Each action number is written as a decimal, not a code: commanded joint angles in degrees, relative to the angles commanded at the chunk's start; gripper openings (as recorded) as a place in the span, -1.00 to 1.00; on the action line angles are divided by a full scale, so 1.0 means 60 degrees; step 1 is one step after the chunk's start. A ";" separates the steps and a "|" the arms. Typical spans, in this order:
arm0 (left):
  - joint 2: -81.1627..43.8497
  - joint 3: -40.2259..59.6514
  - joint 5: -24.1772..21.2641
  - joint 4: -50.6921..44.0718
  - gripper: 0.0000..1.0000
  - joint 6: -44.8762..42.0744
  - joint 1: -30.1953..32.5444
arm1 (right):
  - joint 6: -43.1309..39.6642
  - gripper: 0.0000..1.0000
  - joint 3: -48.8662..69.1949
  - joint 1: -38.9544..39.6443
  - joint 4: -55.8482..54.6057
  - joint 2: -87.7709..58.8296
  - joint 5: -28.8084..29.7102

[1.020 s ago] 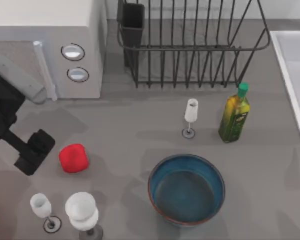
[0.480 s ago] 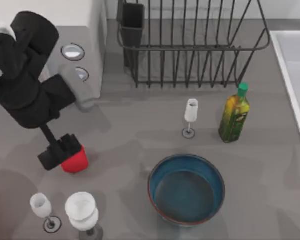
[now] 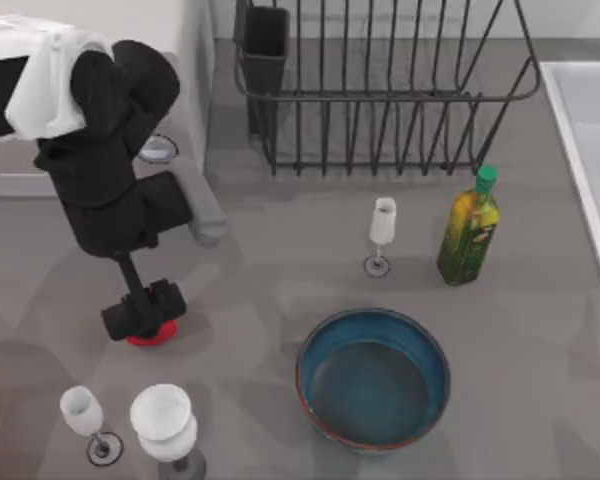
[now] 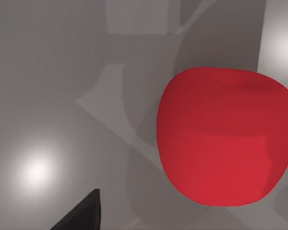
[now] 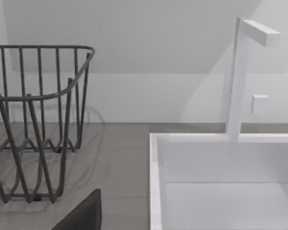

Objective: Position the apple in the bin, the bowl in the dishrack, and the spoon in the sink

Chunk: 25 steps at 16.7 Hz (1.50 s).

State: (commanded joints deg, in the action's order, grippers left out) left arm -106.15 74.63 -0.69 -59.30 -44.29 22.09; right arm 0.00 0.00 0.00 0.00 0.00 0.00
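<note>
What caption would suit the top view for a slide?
Left gripper poised directly over the apple at the table's left, with bowl, bottle and dishrack nearby.

The left hand (image 3: 144,312) hides most of the apple (image 3: 152,338).

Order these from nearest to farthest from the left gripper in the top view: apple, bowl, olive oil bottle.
From the left gripper:
1. apple, directly beneath it.
2. bowl, front centre.
3. olive oil bottle, right, near the dishrack.
</note>
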 joint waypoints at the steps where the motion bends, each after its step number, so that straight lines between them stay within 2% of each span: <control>1: -0.0086 0.0072 0.0002 -0.0046 1.00 -0.0044 0.0020 | 0.0000 1.00 0.0000 0.0000 0.0000 0.0000 0.0000; 9: -0.0107 0.0056 0.0005 -0.0019 1.00 -0.0063 -0.0013 | 0.0000 1.00 0.0000 0.0000 0.0000 0.0000 0.0000; 16: -0.0997 -0.1175 0.0000 0.2164 1.00 -0.0071 0.0027 | 0.0000 1.00 0.0000 0.0000 0.0000 0.0000 0.0000; 21: -0.1168 -0.1368 -0.0001 0.2454 1.00 -0.0077 0.0034 | 0.0000 1.00 0.0000 0.0000 0.0000 0.0000 0.0000; 25: -0.1168 -0.1368 -0.0001 0.2454 0.40 -0.0077 0.0034 | 0.0000 1.00 0.0000 0.0000 0.0000 0.0000 0.0000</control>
State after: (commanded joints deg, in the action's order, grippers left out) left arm -113.16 66.42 -0.69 -44.57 -44.75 22.29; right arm 0.00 0.00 0.00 0.00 0.00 0.00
